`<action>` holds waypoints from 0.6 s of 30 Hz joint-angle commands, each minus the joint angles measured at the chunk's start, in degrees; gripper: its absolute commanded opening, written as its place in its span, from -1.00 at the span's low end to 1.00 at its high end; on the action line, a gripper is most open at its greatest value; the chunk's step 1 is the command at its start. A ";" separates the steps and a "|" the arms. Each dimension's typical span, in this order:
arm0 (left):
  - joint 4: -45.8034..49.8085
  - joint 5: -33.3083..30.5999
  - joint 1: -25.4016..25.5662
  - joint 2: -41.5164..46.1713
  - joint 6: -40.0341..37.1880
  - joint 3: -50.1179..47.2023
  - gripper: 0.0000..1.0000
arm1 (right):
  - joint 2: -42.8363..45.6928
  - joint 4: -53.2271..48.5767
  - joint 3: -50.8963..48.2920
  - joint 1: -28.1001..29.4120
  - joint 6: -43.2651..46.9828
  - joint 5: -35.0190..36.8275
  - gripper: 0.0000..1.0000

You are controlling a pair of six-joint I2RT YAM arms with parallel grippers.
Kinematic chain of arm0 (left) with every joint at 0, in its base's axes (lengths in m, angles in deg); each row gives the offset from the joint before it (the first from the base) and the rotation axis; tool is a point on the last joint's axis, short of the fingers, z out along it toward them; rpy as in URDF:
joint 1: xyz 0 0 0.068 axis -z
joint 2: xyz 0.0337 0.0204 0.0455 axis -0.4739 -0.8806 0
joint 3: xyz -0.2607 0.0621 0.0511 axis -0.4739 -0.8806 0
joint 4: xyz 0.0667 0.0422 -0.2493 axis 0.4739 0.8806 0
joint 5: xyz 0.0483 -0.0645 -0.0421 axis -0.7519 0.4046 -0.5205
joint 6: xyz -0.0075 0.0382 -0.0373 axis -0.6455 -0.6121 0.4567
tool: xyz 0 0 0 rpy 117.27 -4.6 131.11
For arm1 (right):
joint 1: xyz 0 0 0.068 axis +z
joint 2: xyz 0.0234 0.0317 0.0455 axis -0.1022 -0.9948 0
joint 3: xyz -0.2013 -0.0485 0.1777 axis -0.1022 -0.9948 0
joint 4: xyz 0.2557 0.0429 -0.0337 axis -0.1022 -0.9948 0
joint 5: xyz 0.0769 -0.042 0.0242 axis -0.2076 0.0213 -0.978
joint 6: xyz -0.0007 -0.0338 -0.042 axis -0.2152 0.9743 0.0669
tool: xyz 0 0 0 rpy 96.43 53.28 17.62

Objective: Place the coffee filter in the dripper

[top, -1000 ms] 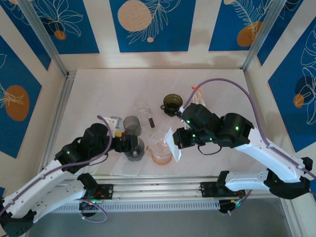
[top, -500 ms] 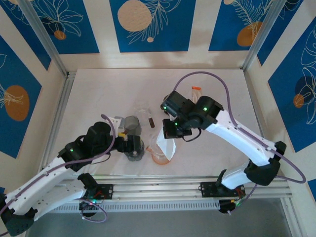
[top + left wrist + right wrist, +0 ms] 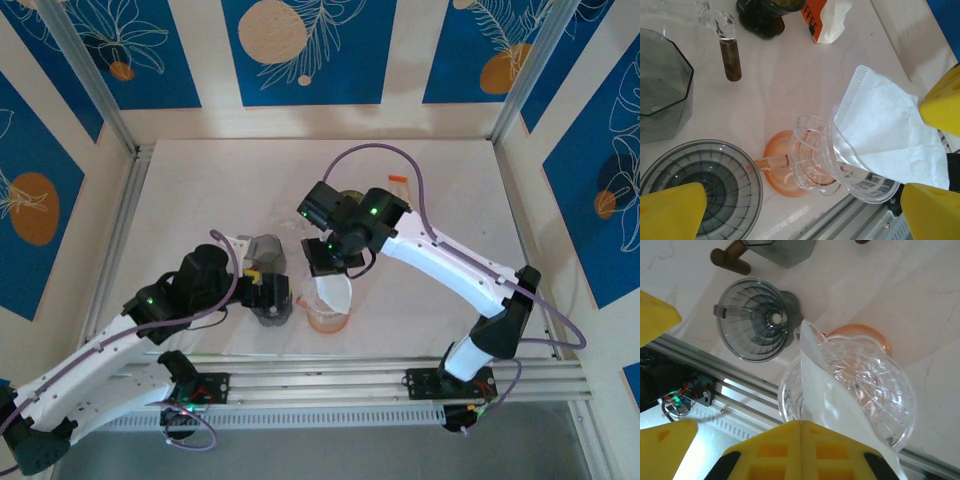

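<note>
The right arm point(image 3: 440, 262) has swung in! A second ago the right gripper point(image 3: 330, 262) hung off the dripper's right side, toward the right edge of the table. Now it sits just past the dripper point(image 3: 322, 322) on the far side, with the forearm stretched long across the middle. The coffee filter point(image 3: 336, 294) came with it. It was dangling beside the right rim, clear of the mouth; now it lies across the mouth with part of it down inside the cone, pinched between the right fingers. The dark cup point(image 3: 352, 194) near the far edge has gone half behind the arm. The left arm point(image 3: 200, 280) has crept a shade toward the right edge.
</note>
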 commanded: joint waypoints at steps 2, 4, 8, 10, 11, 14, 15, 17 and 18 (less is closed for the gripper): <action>-1.90 1.09 -0.51 0.21 0.83 0.16 1.00 | -0.18 2.16 -0.79 0.94 2.12 0.44 -0.77; -1.98 1.38 -0.53 -0.17 0.99 -0.01 1.00 | 0.05 2.93 -1.19 1.07 2.96 1.54 -0.67; -2.82 1.63 -0.44 -0.42 2.04 -1.17 1.00 | 2.14 5.07 -1.83 1.38 4.15 3.94 -0.29; -3.58 2.23 -0.47 -0.40 2.38 -1.68 1.00 | 3.97 6.57 -2.28 1.61 4.61 4.97 -0.16; -3.73 2.38 -0.45 -0.49 2.45 -1.78 1.00 | 4.70 7.24 -2.55 1.69 4.80 5.38 -0.11; -3.83 2.78 -0.47 -0.84 2.33 -1.39 1.00 | 7.21 7.98 -2.87 2.28 5.21 7.72 -0.06; -3.75 2.88 -0.52 -0.87 2.30 -1.26 1.00 | 8.11 7.91 -3.16 2.58 5.20 9.06 -0.06; -3.84 2.72 -0.48 -0.68 2.15 -1.08 1.00 | 10.39 7.92 -4.48 2.82 4.50 11.28 -0.04; -3.88 2.61 -0.49 -0.54 2.17 -1.08 1.00 | 11.58 8.14 -5.74 2.73 4.20 11.59 -0.04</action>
